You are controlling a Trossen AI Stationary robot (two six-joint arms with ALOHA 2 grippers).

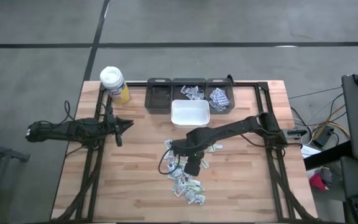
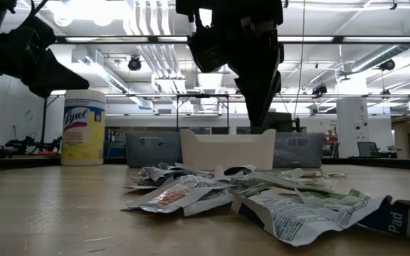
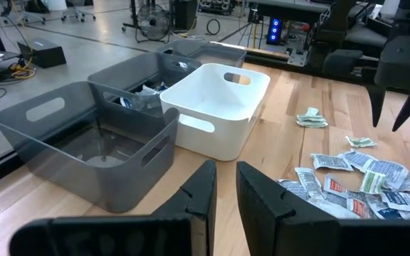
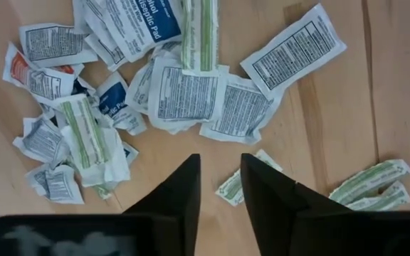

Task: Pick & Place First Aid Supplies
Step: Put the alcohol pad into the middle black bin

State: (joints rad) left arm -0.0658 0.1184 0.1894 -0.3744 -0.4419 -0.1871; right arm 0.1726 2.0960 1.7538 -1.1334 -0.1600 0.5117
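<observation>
The first aid supplies (image 1: 188,185) are small white-grey paper packets heaped loosely on the wooden table, toward its near edge; the right wrist view shows them (image 4: 184,96) lying flat and overlapping. Several more sit in two far grey bins (image 1: 219,96). My right gripper (image 4: 219,160) points down over the far side of the heap, clear of the table, open with nothing between its fingers. A small green-striped packet (image 4: 235,186) lies on the wood below it. My left gripper (image 3: 226,181) waits at the table's left, pointing toward the bins, a narrow empty gap between its fingers.
A white bin (image 1: 190,113) stands just beyond the heap, in front of a row of three grey bins (image 1: 158,96). A yellow bottle with a white lid (image 1: 114,84) stands at the far left corner. Loose packets (image 1: 213,147) lie between the heap and the white bin.
</observation>
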